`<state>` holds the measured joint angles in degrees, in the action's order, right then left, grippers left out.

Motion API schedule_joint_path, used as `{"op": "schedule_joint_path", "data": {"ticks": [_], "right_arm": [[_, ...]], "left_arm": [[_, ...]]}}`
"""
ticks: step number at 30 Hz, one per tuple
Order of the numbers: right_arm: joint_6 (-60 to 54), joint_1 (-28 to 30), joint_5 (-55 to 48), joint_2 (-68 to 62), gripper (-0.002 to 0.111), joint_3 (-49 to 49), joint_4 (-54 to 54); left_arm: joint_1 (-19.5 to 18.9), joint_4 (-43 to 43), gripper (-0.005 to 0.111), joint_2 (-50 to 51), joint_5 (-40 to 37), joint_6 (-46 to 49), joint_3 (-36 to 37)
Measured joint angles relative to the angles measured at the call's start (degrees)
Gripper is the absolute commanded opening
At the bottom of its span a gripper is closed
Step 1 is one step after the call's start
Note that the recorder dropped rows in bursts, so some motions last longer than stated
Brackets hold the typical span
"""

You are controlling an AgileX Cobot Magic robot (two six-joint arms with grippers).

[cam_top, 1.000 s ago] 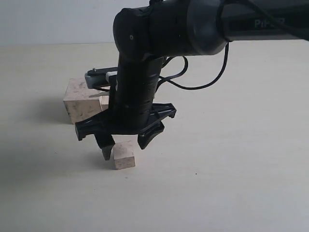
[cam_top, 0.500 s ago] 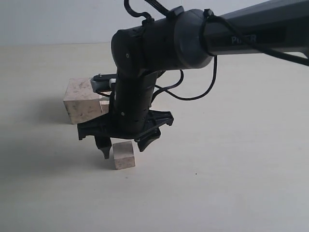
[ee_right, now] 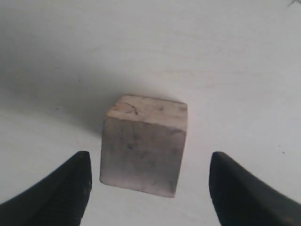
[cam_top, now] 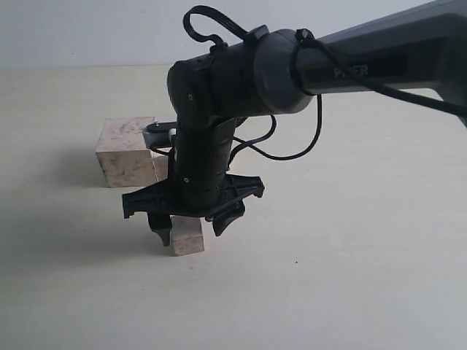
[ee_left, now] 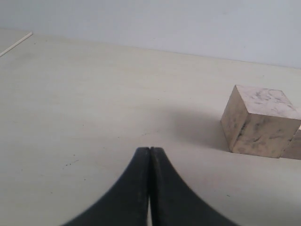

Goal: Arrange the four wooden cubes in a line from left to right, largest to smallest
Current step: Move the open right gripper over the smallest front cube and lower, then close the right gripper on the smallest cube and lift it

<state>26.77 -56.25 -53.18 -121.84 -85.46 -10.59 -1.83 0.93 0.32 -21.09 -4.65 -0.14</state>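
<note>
A small wooden cube (cam_top: 188, 241) sits on the table, and my right gripper (cam_top: 191, 232) stands open around it, one finger on each side with gaps. In the right wrist view this cube (ee_right: 143, 146) lies between the dark fingertips (ee_right: 63, 188), touching neither. The largest wooden cube (cam_top: 124, 153) stands behind at the left, with a smaller cube (cam_top: 159, 169) against its right side, mostly hidden by the arm. The left wrist view shows the large cube (ee_left: 261, 120) and the neighbour's corner (ee_left: 295, 143). My left gripper (ee_left: 149, 150) is shut on nothing, well short of them. A fourth cube is not visible.
The right arm (cam_top: 306, 65) reaches in from the upper right and crosses over the middle of the pale table (cam_top: 350, 255). A black cable (cam_top: 292, 146) loops beside its wrist. A light wall runs along the back.
The right gripper has come down, so its open fingers now straddle the small cube instead of hovering just above it. The cubes have not moved.
</note>
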Motion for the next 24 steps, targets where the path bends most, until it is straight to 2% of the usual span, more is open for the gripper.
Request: {"op": "schedule_joint_path", "data": {"ticks": [3, 6, 13, 19, 24], "right_arm": [[0.1, 0.0, 0.0, -0.31, 0.065, 0.0, 0.0], [0.1, 0.0, 0.1, -0.25, 0.054, 0.0, 0.0], [-1.61, 0.0, -0.43, -0.25, 0.002, 0.0, 0.0], [-12.93, 0.0, -6.51, 0.78, 0.0, 0.0, -2.92], [-23.67, 1.89, -14.1, 7.15, 0.0, 0.0, -3.79]], "left_arm": [[0.0, 0.0, 0.0, 0.0, 0.0, 0.0, 0.0], [0.0, 0.0, 0.0, 0.0, 0.0, 0.0, 0.0], [0.0, 0.0, 0.0, 0.0, 0.0, 0.0, 0.0], [0.0, 0.0, 0.0, 0.0, 0.0, 0.0, 0.0], [0.0, 0.0, 0.0, 0.0, 0.0, 0.0, 0.0]]}}
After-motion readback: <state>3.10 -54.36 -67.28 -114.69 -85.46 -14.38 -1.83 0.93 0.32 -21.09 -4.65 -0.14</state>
